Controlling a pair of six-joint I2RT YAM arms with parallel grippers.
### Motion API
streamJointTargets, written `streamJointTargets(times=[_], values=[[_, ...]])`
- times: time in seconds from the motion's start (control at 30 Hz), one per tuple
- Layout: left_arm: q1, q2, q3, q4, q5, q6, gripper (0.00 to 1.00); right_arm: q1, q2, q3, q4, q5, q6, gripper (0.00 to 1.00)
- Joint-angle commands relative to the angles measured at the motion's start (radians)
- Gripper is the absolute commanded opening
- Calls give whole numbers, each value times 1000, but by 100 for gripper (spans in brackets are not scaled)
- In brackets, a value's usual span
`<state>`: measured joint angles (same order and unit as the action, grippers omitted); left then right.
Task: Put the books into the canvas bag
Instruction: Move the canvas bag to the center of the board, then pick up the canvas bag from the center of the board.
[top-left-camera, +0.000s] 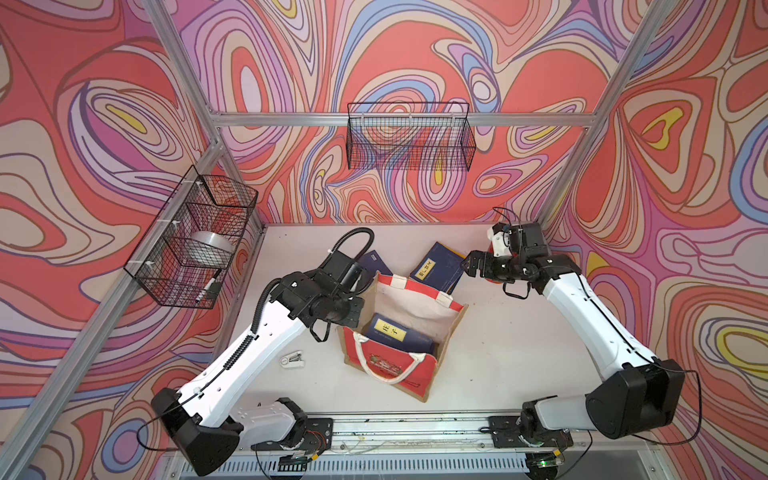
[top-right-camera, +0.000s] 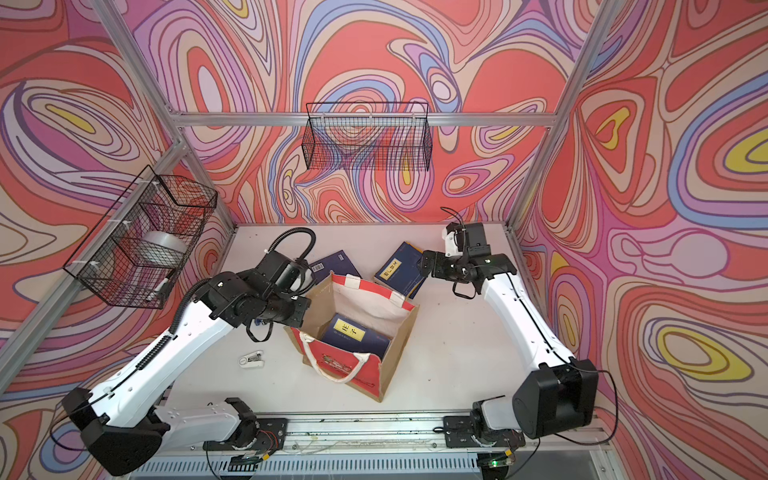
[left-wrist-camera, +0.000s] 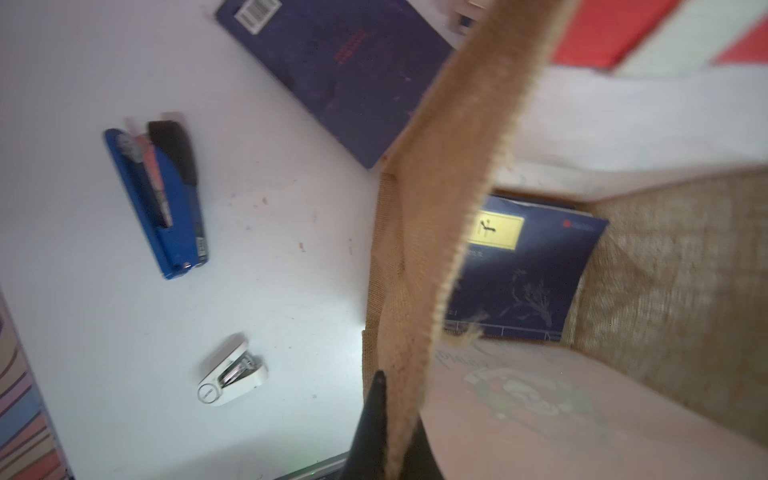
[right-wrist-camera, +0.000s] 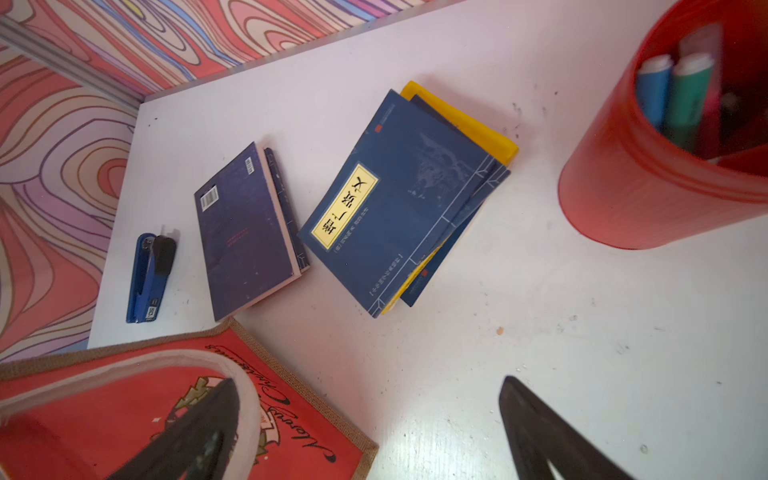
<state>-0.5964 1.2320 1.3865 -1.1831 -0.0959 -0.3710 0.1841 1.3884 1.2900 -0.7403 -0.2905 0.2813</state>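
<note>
The canvas bag (top-left-camera: 392, 372) stands open mid-table, and one navy book (top-left-camera: 390, 332) with a yellow label lies inside it. My left gripper (left-wrist-camera: 395, 436) is shut on the bag's tan jute side wall (left-wrist-camera: 457, 166) at its rim. Behind the bag a stack of books (right-wrist-camera: 399, 199) lies face up, with a yellow cover under it. To their left, two more books (right-wrist-camera: 245, 232) lie back cover up, barcodes showing. My right gripper (right-wrist-camera: 365, 382) hangs open above the table at the right of that stack, holding nothing.
A blue stapler (right-wrist-camera: 149, 274) lies at the back left, under my left arm. A small white stapler (top-left-camera: 291, 359) sits left of the bag. A red pen cup (right-wrist-camera: 648, 166) stands at the back right. Two wire baskets (top-left-camera: 409, 141) (top-left-camera: 195, 241) hang on the frame.
</note>
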Motion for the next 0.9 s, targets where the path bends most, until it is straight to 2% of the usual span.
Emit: streamJointTargets(times=[0.0,0.13,0.3,0.5,0.57,0.7,0.87], values=[[64,-56,18,-55,-198,-82,0,68,-12,-39,56,-69,-19,98],[83,-59,19,-104,-329,-117,0,174,39,-84,130,-87,5,98],[101,-50,17,-88,-333,-96,0,342,128,-89,217,-92,27,98],[157,-79,15,-104,-404,-117,0,438,225,-86,321,-148,76,98],[169,-123,11,-63,-383,-93,0,460,264,-62,323,-144,81,98],[169,-244,3,105,-169,25,0,461,314,-20,336,-105,104,98],[170,-263,86,114,-149,95,0,460,422,113,266,15,58,98]])
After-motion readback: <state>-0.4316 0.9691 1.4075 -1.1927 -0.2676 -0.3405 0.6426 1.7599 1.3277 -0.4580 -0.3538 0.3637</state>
